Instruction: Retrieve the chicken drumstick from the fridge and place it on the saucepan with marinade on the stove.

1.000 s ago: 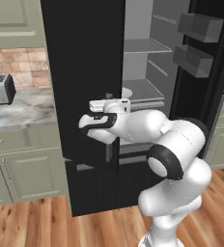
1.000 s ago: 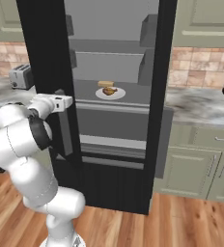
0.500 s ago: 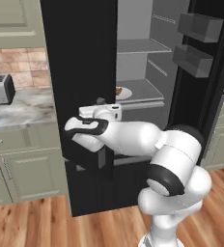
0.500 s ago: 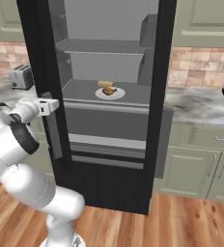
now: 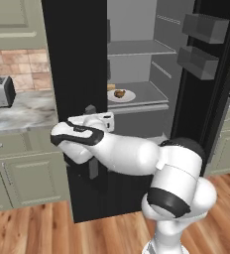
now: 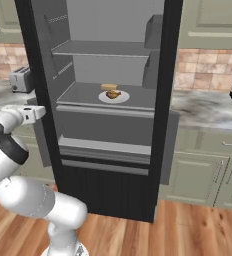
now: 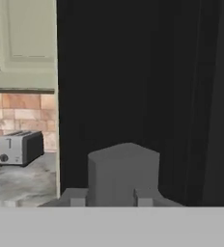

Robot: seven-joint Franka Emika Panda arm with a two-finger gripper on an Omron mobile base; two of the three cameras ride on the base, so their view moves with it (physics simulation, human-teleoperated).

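The fridge (image 5: 75,59) stands with both doors swung wide, its pale grey shelves exposed (image 6: 113,50). On the middle shelf a white plate (image 5: 129,96) (image 6: 122,98) carries the small golden-brown chicken drumstick (image 5: 119,93) (image 6: 113,94), with a paler tan block (image 6: 109,87) behind it. My gripper (image 5: 93,119) (image 6: 38,113) (image 7: 110,198) is at the left door's grey handle (image 7: 123,169) (image 5: 91,149). The handle's end sits between my fingertips (image 7: 77,197), touching both. The saucepan and stove are out of view.
A silver toaster (image 5: 0,92) (image 6: 21,79) (image 7: 20,147) stands on the marble counter (image 5: 18,116) left of the fridge. Pale green cabinets sit below and above. Door bins (image 5: 201,44) line the right door. Counter (image 6: 203,112) continues on the right.
The left door has swung further open to the left with my gripper on its handle. More of the fridge's inside and the plate shows now.
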